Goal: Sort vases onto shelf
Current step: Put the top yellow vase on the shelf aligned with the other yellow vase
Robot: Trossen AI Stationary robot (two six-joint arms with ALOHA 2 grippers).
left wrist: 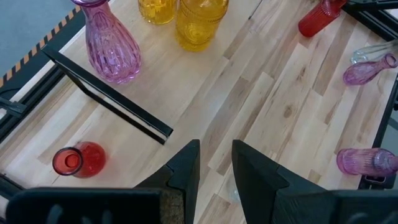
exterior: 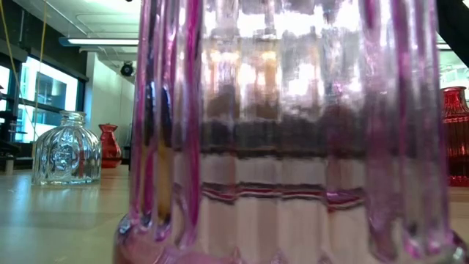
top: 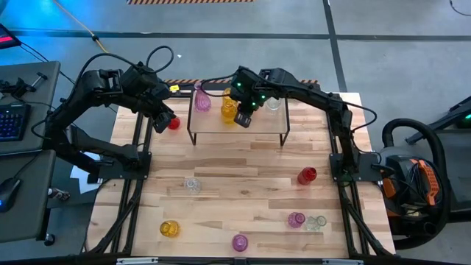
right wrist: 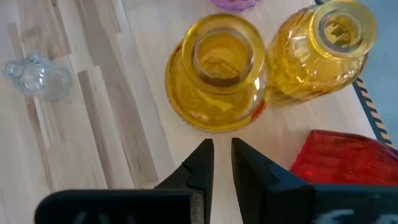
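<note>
Yellow vases (right wrist: 217, 71) sit just beyond right end effector (right wrist: 222, 158).

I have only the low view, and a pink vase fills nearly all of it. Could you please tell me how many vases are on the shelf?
Observer: From above, at least four show on the shelf: a pink vase, two yellow vases and a clear vase.
Operator: Thank you. Where is the right gripper?
Observer: The right gripper hangs over the shelf by the yellow vases, its fingers narrowly apart with nothing between them.
Operator: And the left one?
Observer: The left gripper is just off the shelf's left end, beside a red vase that stands on the table.
</note>
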